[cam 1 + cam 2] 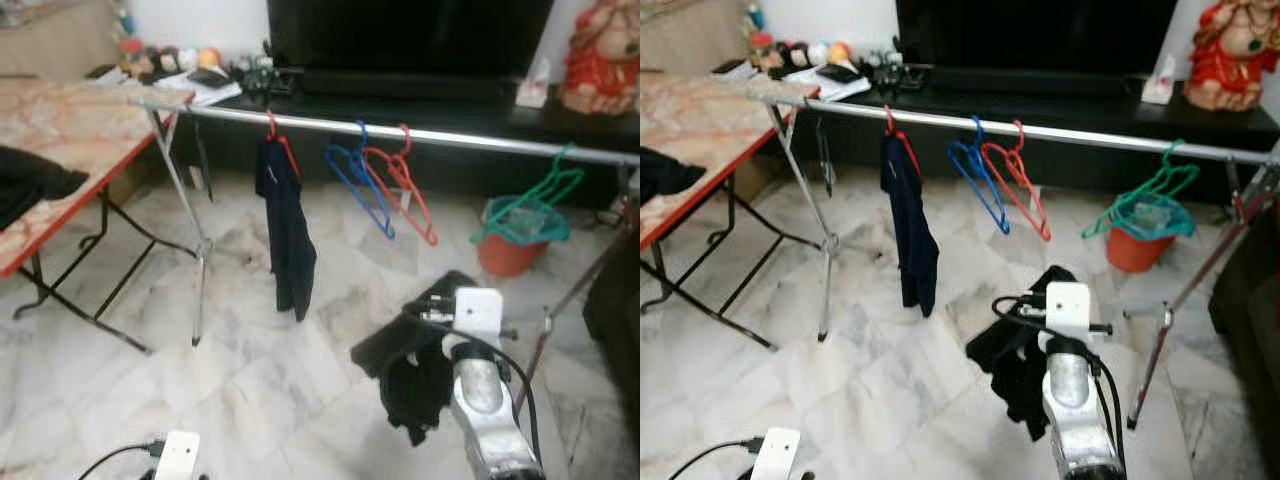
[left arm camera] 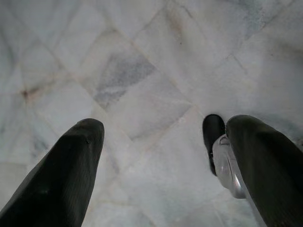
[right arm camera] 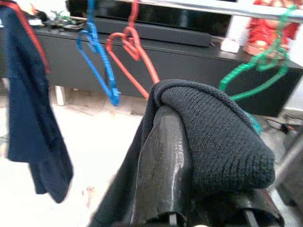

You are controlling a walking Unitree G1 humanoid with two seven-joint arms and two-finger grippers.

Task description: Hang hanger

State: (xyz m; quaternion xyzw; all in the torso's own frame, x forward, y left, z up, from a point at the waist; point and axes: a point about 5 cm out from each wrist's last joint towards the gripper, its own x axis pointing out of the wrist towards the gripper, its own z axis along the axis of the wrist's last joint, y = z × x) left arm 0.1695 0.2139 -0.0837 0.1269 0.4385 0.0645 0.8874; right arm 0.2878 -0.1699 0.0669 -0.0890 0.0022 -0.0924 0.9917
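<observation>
Right gripper point(image 3: 163, 156) jaws clamped on black knit garment point(image 1: 415, 385), draped over them. Rail point(image 1: 400, 131) at 12 o'clock, well apart. Left gripper point(image 2: 161, 161) jaws apart above floor point(image 2: 142, 71).

The right arm point(image 1: 1077, 420) reaches forward and up from the lower edge of the eye views, its wrist raised, and the right gripper point(image 3: 165, 156) has its black fingers closed. The left gripper point(image 2: 161, 161) hangs low, pointing downward, its two fingers point(image 2: 61, 179) spread wide apart.

Home living room: television point(image 1: 410, 40), clothes rail point(image 1: 400, 131).
</observation>
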